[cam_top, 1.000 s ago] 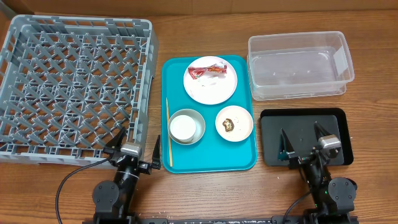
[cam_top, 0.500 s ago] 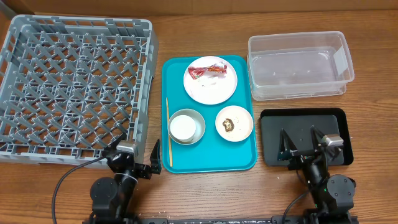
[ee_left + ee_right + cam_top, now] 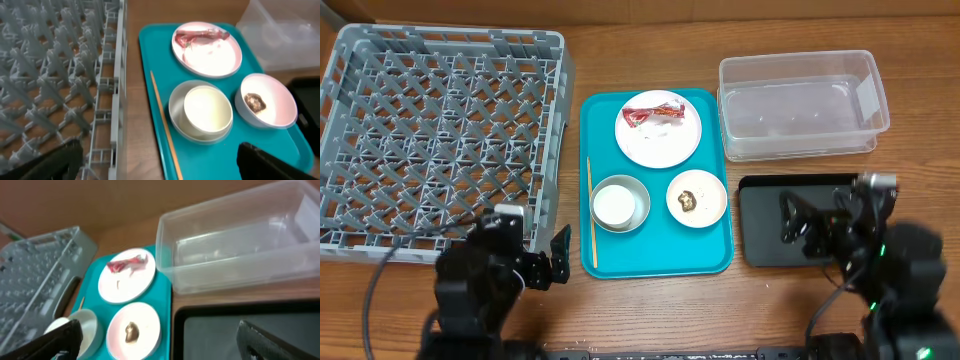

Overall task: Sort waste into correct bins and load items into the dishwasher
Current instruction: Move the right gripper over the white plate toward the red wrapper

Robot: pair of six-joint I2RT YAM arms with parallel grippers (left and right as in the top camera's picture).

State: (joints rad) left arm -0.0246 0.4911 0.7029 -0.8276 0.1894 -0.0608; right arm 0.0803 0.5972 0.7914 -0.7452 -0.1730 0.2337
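Observation:
A large plate on the teal tray holds the red wrapper and a white paper scrap. A small bowl holds the brown lump. The white cup sits inside the grey bowl. The wooden stick lies along the tray's left edge. The grey dish rack is at left, the clear tub and the black tray at right. My left gripper is open and empty at the rack's front corner. My right gripper is open and empty over the black tray.
The teal tray lies between the rack and the two bins. The rack's right wall stands close to the tray's left edge. The tub stands directly behind the black tray.
Both arms have risen toward the camera and look larger. The left one shifted a little left, the right one to the right. Both grippers stay open; nothing on the table moved.

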